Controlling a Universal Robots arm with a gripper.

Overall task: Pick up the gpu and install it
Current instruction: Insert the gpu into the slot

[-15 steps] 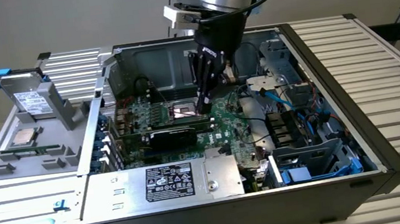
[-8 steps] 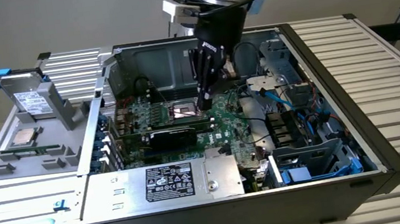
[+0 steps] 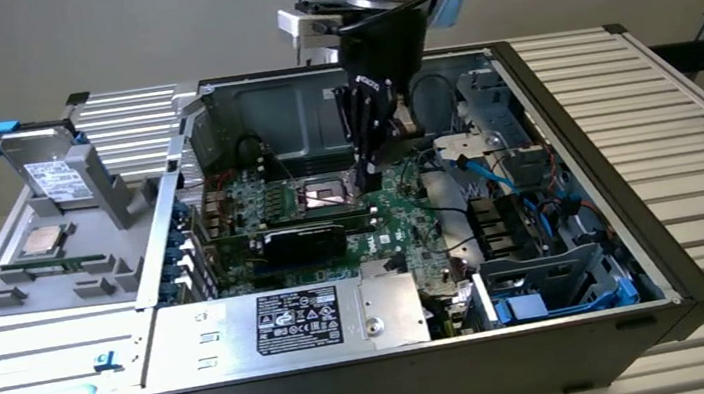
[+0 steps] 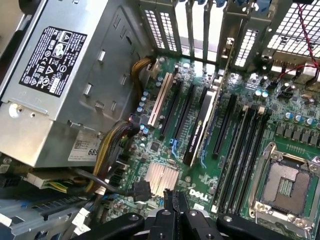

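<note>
The gpu (image 3: 309, 234) stands on edge in an expansion slot of the green motherboard (image 3: 388, 215), black cooler face showing. In the wrist view the gpu (image 4: 202, 125) is seen edge on, seated between the black slots, its bracket end toward the rear slot openings. My gripper (image 3: 369, 170) hangs inside the open computer case, above the board near the CPU socket (image 3: 325, 195), a short way from the card. Its black fingers are shut together with nothing between them, and my gripper (image 4: 176, 200) is apart from the card.
The grey power supply (image 3: 300, 319) with a black label fills the case's near side. Blue cables (image 3: 511, 177) and drive cages lie on the exterior view's right. A grey fixture (image 3: 15, 299) on the exterior view's left carries a drive (image 3: 54, 173) and small parts.
</note>
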